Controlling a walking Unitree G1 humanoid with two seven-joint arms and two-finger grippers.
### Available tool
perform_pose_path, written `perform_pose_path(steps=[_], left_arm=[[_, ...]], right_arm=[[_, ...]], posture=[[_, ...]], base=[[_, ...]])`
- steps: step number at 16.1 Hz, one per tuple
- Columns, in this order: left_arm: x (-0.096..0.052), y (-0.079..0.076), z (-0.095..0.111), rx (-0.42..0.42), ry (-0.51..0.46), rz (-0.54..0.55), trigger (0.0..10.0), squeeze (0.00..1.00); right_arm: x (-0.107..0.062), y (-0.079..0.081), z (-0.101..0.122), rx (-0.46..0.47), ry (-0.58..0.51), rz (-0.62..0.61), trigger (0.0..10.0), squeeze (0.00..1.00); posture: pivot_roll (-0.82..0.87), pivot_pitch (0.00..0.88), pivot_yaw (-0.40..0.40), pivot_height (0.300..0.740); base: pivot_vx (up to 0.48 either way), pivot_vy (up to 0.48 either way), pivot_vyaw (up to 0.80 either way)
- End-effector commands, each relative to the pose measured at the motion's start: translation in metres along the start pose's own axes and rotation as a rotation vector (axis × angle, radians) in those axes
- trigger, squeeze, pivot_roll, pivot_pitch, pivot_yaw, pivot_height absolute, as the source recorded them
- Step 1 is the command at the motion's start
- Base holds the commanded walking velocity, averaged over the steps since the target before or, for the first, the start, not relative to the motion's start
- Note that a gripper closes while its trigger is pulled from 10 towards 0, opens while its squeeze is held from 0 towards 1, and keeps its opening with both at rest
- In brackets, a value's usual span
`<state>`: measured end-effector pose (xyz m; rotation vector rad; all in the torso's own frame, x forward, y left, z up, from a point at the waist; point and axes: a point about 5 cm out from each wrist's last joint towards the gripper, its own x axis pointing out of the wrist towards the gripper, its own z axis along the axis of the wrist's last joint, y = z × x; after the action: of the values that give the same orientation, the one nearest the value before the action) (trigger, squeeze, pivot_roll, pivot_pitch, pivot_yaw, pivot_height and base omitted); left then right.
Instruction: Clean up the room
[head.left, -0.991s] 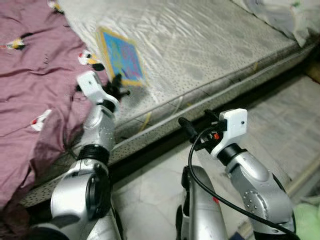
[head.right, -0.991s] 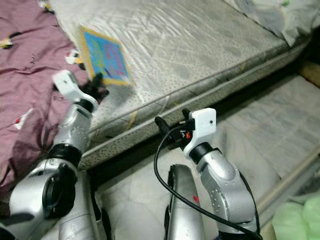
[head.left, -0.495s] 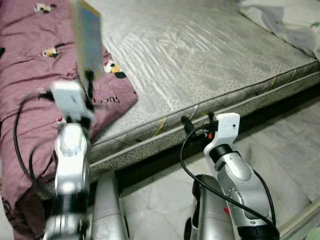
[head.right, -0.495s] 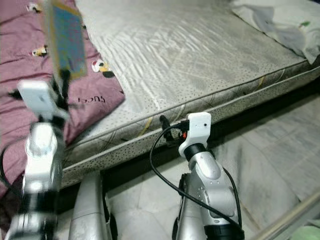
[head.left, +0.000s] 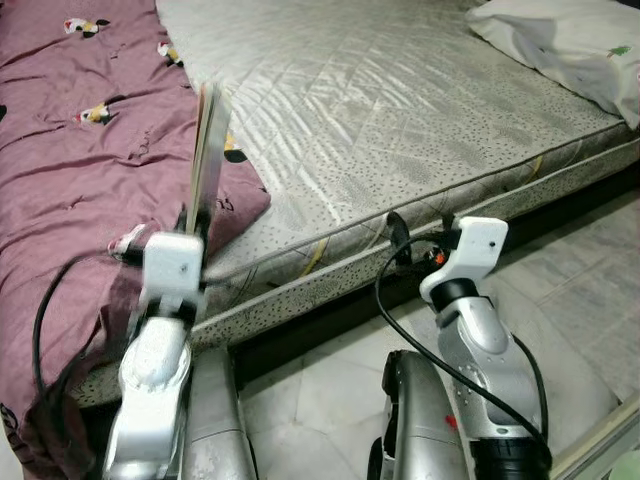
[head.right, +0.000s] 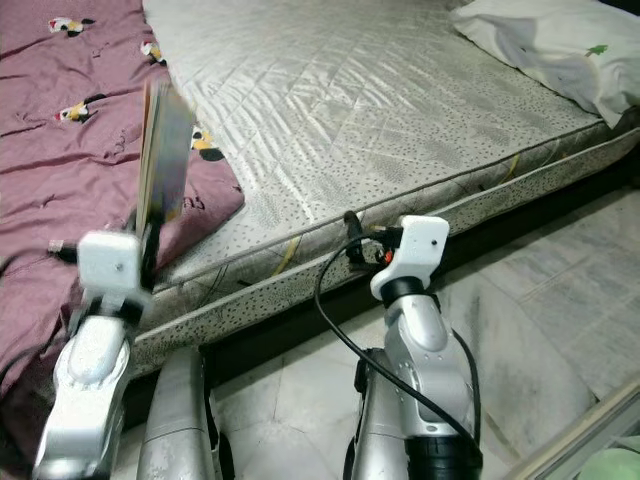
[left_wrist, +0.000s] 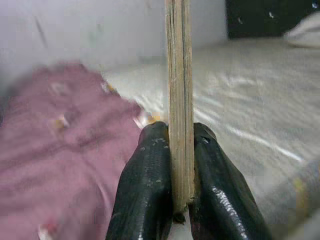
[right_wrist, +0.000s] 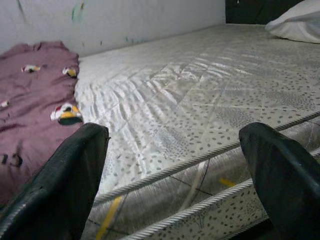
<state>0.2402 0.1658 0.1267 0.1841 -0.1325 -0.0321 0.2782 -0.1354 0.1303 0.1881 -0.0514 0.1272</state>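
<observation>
Standing at the foot of the bed, the robot has its left gripper (left_wrist: 181, 165) raised in front of the mattress edge, its two black fingers (left_wrist: 145, 190) pressed tight on either side of a thin book (head.left: 207, 150) held upright by its lower edge. From the head cameras the book reads as a narrow, slightly blurred strip seen almost edge-on, leaning a little toward the purple blanket (head.left: 80, 160) behind it; in the right eye picture a sliver of its coloured cover shows. The left wrist camera looks straight along the fingers and gives the grip itself: the pale page edges run up between the two pads, with the blanket a soft blur on one side and the grey quilted mattress (head.left: 400, 110) on the other.

The right gripper (right_wrist: 175, 165) sits at about the height of the mattress top, just in front of the mattress's side edge. Its wrist camera shows the two fingers spread well apart with nothing between them, looking across the speckled mattress border toward the blanket's printed patches. A white pillow (head.left: 575, 40) lies at the mattress's far right corner. A black cable (head.left: 400, 330) loops from the right wrist down along that arm.
</observation>
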Motion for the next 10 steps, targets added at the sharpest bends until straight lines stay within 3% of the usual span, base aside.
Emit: perform_pose_path(steps=[1,5,10], left_arm=[[0.002,0.002,0.009,-0.014,-0.04,-0.032,10.0,0.0],[0.018,0.003,0.014,-0.015,-0.058,-0.048,10.0,0.0],[0.021,-0.013,0.014,-0.078,-0.034,-0.115,10.0,0.0]], right_arm=[[0.002,-0.004,0.001,-0.008,-0.008,-0.019,10.0,0.0],[0.006,-0.008,0.001,-0.009,-0.016,-0.038,10.0,0.0],[0.005,-0.012,0.002,-0.029,-0.021,-0.045,10.0,0.0]], posture=[[0.03,0.0,0.005,0.591],[0.02,0.0,0.017,0.633],[0.01,0.0,0.02,0.695]], base=[[0.0,0.0,0.0],[0.0,0.0,0.0],[0.0,0.0,0.0]])
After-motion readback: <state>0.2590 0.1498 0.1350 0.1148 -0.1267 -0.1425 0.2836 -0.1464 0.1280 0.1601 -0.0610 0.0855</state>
